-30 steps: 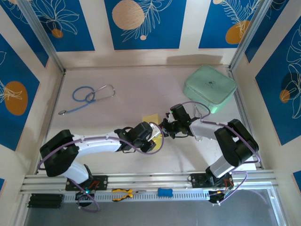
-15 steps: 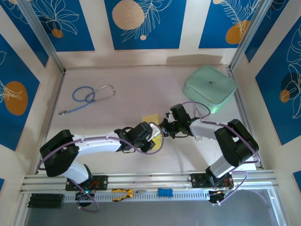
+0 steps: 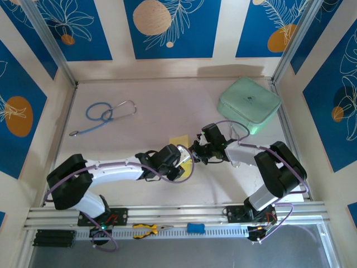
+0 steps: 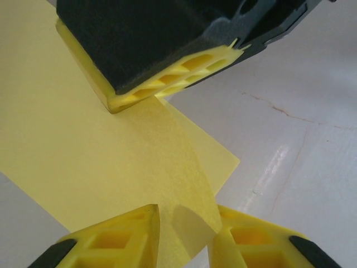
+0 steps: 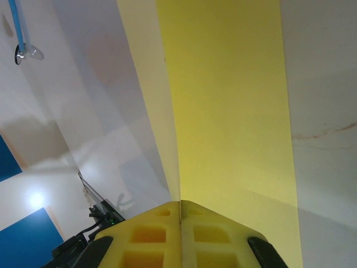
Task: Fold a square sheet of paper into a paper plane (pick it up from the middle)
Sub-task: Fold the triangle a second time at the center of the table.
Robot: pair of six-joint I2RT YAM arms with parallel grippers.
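**Paper caught between both tools, most of it hidden from above**

From overhead, your two arms cover most of the square sheet of paper (image 3: 179,142). Just a pale-yellow corner peeks out at mid-bench, well apart from the mint-green case (image 3: 249,104) and the blue stethoscope (image 3: 103,114). You cannot make out any fold lines from there.

Your right tool (image 5: 180,234) is fully closed. Its yellow, honeycomb-ribbed jaws are pressed flat together on the paper's edge. The thin matte sheet runs away from it as a long band with one sharp crease, and the frame cuts off its far end.

Your left tool (image 4: 187,240) has its jaws partly apart, and a curled flap of the sheet rises between them. You cannot tell whether they press the flap or merely flank it.

Under the paper, the bench (image 4: 312,111) is white and glossy, with a fine hairline crack.
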